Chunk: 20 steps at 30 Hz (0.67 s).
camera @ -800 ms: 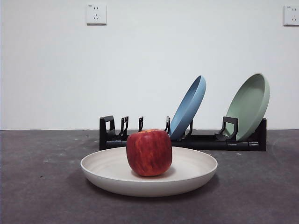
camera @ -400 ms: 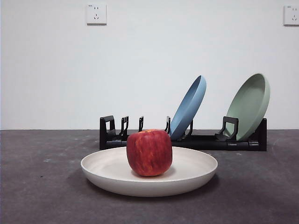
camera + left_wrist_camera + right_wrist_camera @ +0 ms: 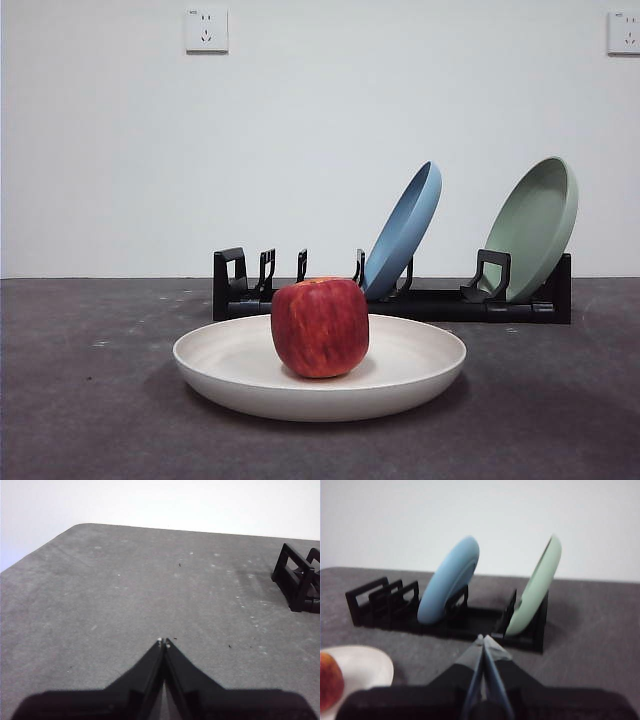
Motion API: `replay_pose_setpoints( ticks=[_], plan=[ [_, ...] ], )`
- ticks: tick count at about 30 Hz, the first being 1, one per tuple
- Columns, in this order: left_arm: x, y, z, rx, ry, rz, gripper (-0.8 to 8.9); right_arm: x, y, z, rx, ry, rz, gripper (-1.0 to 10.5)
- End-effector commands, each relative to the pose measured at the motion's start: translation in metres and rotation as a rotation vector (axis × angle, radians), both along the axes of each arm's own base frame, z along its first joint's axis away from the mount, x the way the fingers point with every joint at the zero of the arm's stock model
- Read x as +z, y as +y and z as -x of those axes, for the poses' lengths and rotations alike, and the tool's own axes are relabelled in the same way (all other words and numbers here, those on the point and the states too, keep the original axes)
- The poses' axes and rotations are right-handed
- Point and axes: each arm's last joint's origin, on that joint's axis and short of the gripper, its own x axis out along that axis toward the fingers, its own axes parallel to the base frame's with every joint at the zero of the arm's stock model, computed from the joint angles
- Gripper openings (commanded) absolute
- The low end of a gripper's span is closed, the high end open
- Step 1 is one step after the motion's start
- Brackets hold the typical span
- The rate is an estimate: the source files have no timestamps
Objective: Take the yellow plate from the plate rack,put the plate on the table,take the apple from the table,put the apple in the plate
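The yellow plate [image 3: 400, 372] lies flat on the table [image 3: 80, 400] in the front view, with the red apple [image 3: 320, 328] standing upright in its middle. The plate [image 3: 365, 665] and the apple [image 3: 330, 682] also show at the edge of the right wrist view. The black plate rack [image 3: 420, 300] stands behind them. My left gripper [image 3: 163, 641] is shut and empty over bare table, with one end of the rack [image 3: 297, 580] off to the side. My right gripper [image 3: 481, 638] is shut and empty, back from the rack [image 3: 445, 615]. Neither gripper shows in the front view.
A blue plate [image 3: 405, 228] and a sage-green plate [image 3: 535, 225] lean in the rack's slots; they also show in the right wrist view as the blue plate [image 3: 447, 582] and the green plate [image 3: 535, 587]. A white wall with two sockets stands behind the table.
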Motion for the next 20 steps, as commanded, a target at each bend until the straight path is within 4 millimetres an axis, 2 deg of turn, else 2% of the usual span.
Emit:
replay_pose_setpoints(
  ticks=[1,7,14,20],
  plan=[
    [-0.004,0.0,-0.001,0.008,0.005,0.005,-0.03,-0.007,0.0,0.0,-0.005,0.052,-0.011,0.0],
    [-0.004,0.0,-0.001,0.008,0.005,0.005,-0.03,-0.019,0.0,0.001,0.002,0.17,-0.008,0.0],
    [-0.004,0.0,-0.001,0.008,0.005,0.005,-0.03,-0.018,0.001,0.001,0.001,0.189,-0.094,0.0],
    [-0.004,0.0,-0.001,0.008,0.005,0.005,-0.03,-0.018,0.001,0.001,0.001,0.189,-0.094,0.0]
  ],
)
